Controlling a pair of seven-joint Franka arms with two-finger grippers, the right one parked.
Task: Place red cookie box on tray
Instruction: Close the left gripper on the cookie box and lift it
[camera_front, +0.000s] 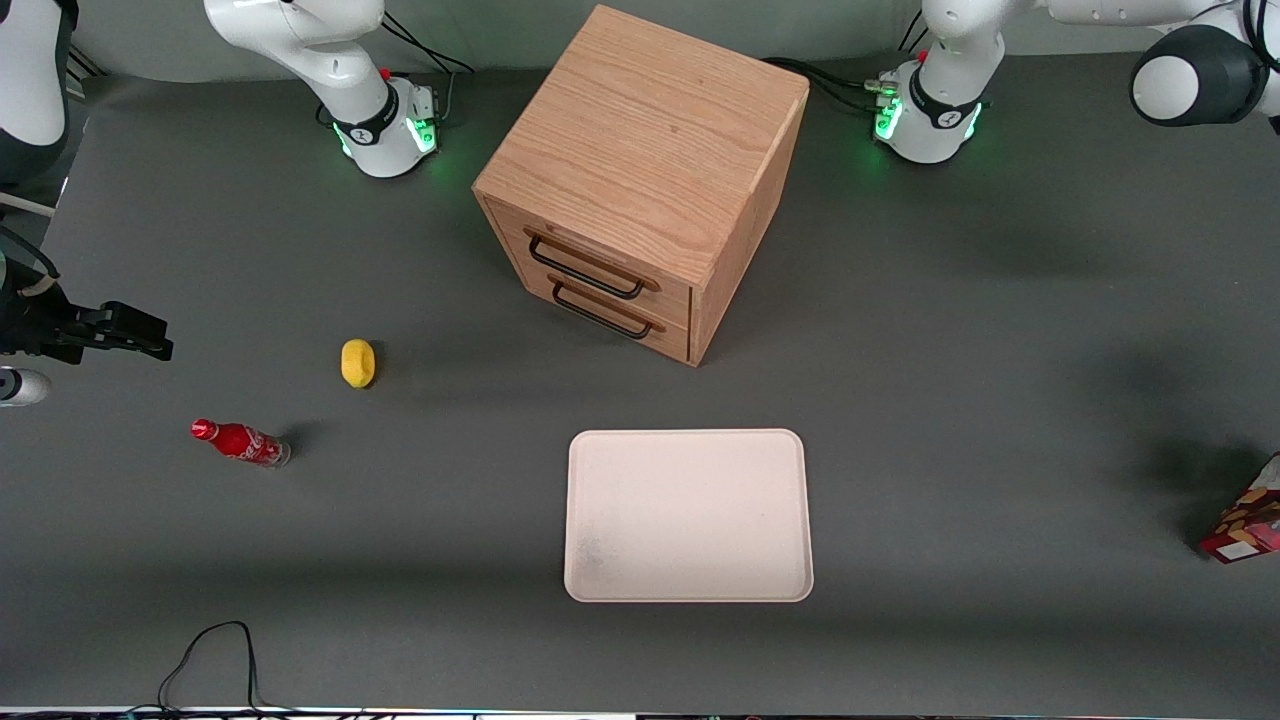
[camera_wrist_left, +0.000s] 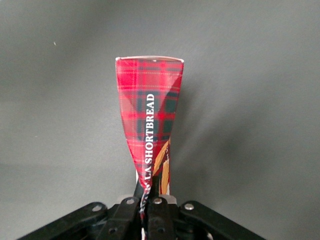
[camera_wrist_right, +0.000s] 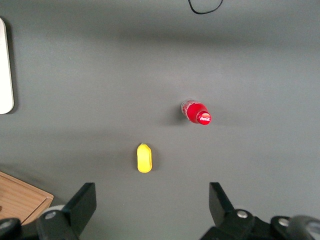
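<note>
The red cookie box (camera_wrist_left: 150, 115), tartan-patterned with "SHORTBREAD" lettering, sticks out lengthwise from my left gripper (camera_wrist_left: 148, 190), which is shut on its near end. In the front view only one end of the box (camera_front: 1250, 522) shows, tilted, at the frame's edge toward the working arm's end of the table, with a dark shadow beside it. The gripper itself is outside that view. The cream-white tray (camera_front: 688, 515) lies flat with nothing on it, nearer the front camera than the wooden cabinet and well apart from the box. One edge of the tray (camera_wrist_right: 4, 65) also shows in the right wrist view.
A wooden two-drawer cabinet (camera_front: 640, 180) stands mid-table, both drawers closed. Toward the parked arm's end lie a yellow lemon-like object (camera_front: 357, 362) and a small red soda bottle (camera_front: 240, 442). A black cable (camera_front: 210, 650) loops at the table's front edge.
</note>
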